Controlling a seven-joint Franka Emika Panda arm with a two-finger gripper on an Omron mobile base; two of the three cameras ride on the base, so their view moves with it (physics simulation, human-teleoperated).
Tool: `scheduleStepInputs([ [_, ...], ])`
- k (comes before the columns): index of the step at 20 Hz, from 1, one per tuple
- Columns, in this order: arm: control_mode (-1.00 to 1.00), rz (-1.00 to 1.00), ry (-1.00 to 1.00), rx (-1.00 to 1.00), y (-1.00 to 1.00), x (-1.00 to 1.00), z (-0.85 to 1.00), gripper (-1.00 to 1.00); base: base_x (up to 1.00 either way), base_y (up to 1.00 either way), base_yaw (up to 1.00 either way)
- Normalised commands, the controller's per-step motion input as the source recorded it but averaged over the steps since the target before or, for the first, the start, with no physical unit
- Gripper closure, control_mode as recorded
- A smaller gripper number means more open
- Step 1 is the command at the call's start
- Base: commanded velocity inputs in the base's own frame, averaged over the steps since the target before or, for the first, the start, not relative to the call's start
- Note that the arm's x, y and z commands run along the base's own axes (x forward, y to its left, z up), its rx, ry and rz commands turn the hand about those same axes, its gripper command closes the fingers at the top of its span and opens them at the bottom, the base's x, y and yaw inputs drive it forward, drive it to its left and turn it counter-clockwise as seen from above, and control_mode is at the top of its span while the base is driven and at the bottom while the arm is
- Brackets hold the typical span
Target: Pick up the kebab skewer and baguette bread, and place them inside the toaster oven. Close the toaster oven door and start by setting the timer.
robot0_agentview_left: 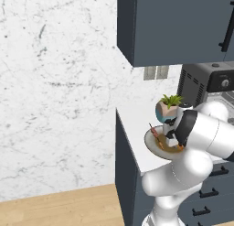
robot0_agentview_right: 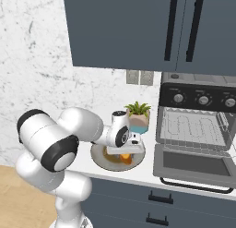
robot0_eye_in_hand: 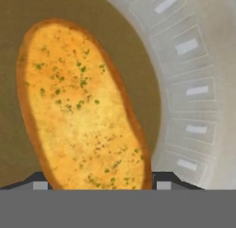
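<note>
We count one baguette bread [robot0_eye_in_hand: 83, 107] on one plate [robot0_eye_in_hand: 193, 84], lying between the gripper [robot0_eye_in_hand: 98, 184] tips, jaws parted astride it; whether they press it, we cannot tell. One kebab skewer [robot0_agentview_left: 155, 134] lies beside the jaws on that plate; one toaster oven [robot0_agentview_right: 196, 130], door down, stands well apart.

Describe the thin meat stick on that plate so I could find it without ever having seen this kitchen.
Start at the boxy dark grey toaster oven with its door dropped open, then move left past the small potted green plant to the round plate with a brown centre. At its left edge lies the kebab skewer: a thin stick of reddish-brown chunks, far slimmer than the golden-orange herb-flecked baguette loaf beside it.
</note>
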Motion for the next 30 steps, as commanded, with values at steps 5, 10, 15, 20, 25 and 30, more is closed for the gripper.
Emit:
scheduleStepInputs([
  [5, -1.0, 0.0, -0.12, 0.0, 0.0, 0.0, -0.19, 1.0, 0.0, 0.0, 0.0],
  [10, -1.0, 0.0, -0.1, 0.0, -0.13, 0.0, 0.14, 1.0, 0.0, 0.0, 0.0],
  [15, -1.0, -0.02, 0.0, 0.0, -0.24, -0.22, 0.96, 1.0, 0.0, 0.0, 0.0],
  [20, -1.0, -0.04, -0.07, 0.0, -0.43, -0.23, 0.99, 1.0, 0.0, 0.0, 0.0],
  [25, -1.0, -0.1, -0.04, 0.0, -0.86, -0.08, 0.64, 1.0, 0.0, 0.0, 0.0],
  [30, -1.0, -0.07, -0.03, 0.0, -0.8, 0.0, 0.49, 1.0, 0.0, 0.0, 0.0],
])
